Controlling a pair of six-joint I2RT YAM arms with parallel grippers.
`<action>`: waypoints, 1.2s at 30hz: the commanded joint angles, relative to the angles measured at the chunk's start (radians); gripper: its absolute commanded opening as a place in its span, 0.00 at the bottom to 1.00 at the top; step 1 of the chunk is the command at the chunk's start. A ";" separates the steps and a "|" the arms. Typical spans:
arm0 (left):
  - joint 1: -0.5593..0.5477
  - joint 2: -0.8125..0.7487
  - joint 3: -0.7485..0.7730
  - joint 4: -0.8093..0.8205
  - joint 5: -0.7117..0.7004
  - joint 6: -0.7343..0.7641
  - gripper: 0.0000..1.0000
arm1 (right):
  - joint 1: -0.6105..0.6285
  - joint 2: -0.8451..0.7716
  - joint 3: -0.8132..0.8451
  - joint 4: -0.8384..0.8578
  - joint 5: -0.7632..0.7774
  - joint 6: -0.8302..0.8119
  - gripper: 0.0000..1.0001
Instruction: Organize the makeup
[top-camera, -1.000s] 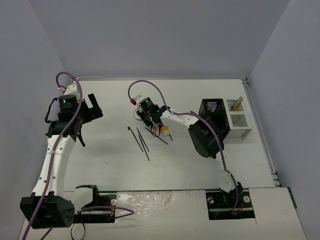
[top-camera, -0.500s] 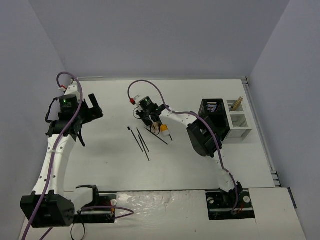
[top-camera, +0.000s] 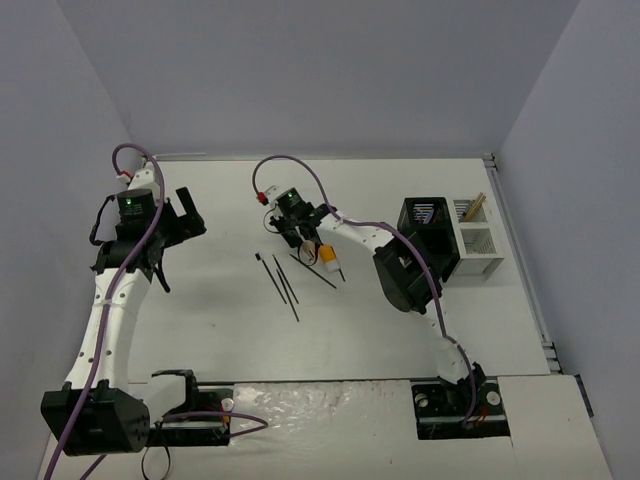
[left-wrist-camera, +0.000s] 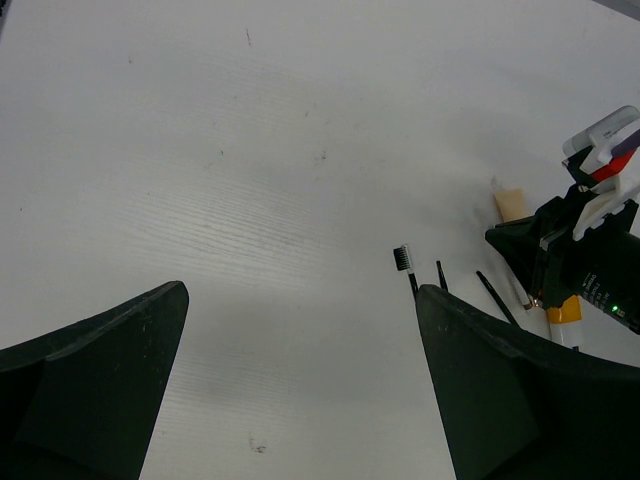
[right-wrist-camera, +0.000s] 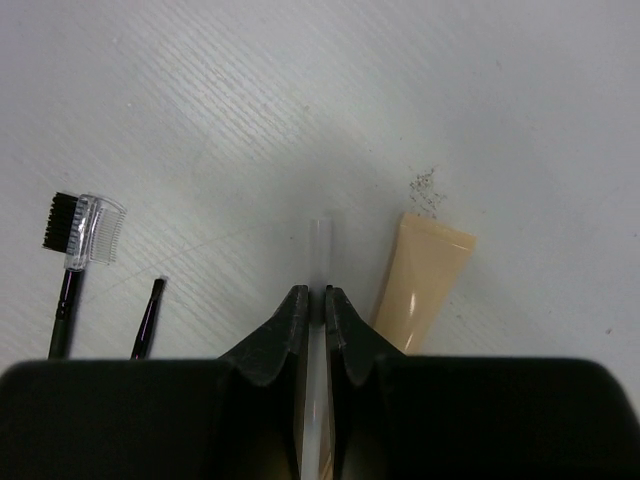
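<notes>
My right gripper is low over the table at the makeup, its jaws shut on a slim translucent white stick that lies on the table. A beige tube lies just right of it. A black brush with a clear comb and a thin black pencil lie to its left. In the top view several thin black pencils and an orange-and-white tube lie beside it. My left gripper is open and empty, held above the table at the left. No lavender tool is in view.
A black mesh holder and a white compartment holder stand at the right. Beige wooden sticks stand in its back compartment. Walls close in the table at the back and both sides.
My right gripper has shifted slightly toward the back left, staying low over the makeup. The left arm has not moved.
</notes>
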 joint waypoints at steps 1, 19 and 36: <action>0.008 -0.007 0.034 0.049 0.004 -0.009 0.97 | -0.004 -0.062 0.082 0.014 -0.024 -0.009 0.00; 0.015 -0.011 0.036 0.047 0.009 -0.014 0.97 | -0.322 -0.825 -0.441 0.422 0.303 0.081 0.00; 0.016 -0.008 0.036 0.044 0.001 -0.014 0.97 | -0.829 -0.932 -0.849 0.847 0.326 0.232 0.00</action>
